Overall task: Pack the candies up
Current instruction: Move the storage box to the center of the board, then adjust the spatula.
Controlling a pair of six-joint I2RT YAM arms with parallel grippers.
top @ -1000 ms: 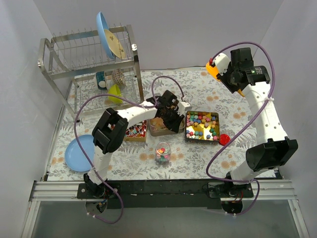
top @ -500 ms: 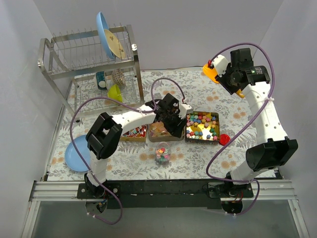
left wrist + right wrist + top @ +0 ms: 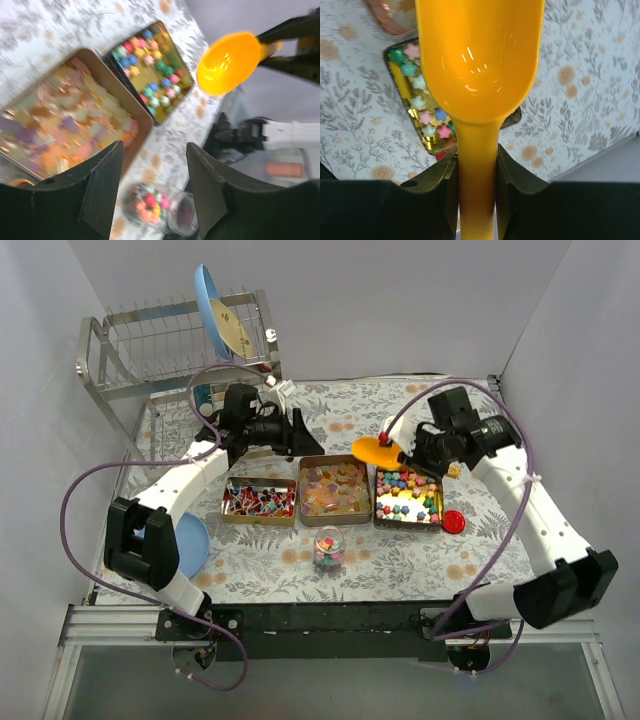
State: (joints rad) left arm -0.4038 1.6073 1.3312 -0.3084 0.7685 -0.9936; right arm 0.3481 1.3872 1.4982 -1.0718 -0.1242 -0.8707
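**Near zone.** A glass jar (image 3: pixel 329 536) stands on the table (image 3: pixel 265 565) in front of the tins. It is part-filled with mixed candies (image 3: pixel 329 554). Both grippers are well apart from it.

**Tin row.** Three open tins sit side by side behind the jar.
- The left tin (image 3: pixel 258 522) holds red-blue-white wrapped pieces (image 3: pixel 259 502).
- The middle tin (image 3: pixel 335 512) holds pale orange-yellow flat pieces (image 3: pixel 334 488).
- The right tin (image 3: pixel 405 525) holds bright multicoloured nuggets (image 3: pixel 407 495); the right wrist view shows them as star shapes.
- A round red lid (image 3: pixel 453 521) lies just beside the right tin's near right corner.

**Right gripper** (image 3: pixel 477 185). It is raised over the far edge of the right tin, above the nuggets and not touching them. The fingers are closed on the handle of an orange scoop (image 3: pixel 480 60). The scoop bowl is empty and hangs over the far edges of the middle and right tins.

**Left gripper** (image 3: pixel 155 190). It is raised just behind the far left corner of the middle tin. The fingers are partly open and hold nothing, and touch no candies.

**Far zone.** A dish rack (image 3: pixel 180 350) stands at the far left.
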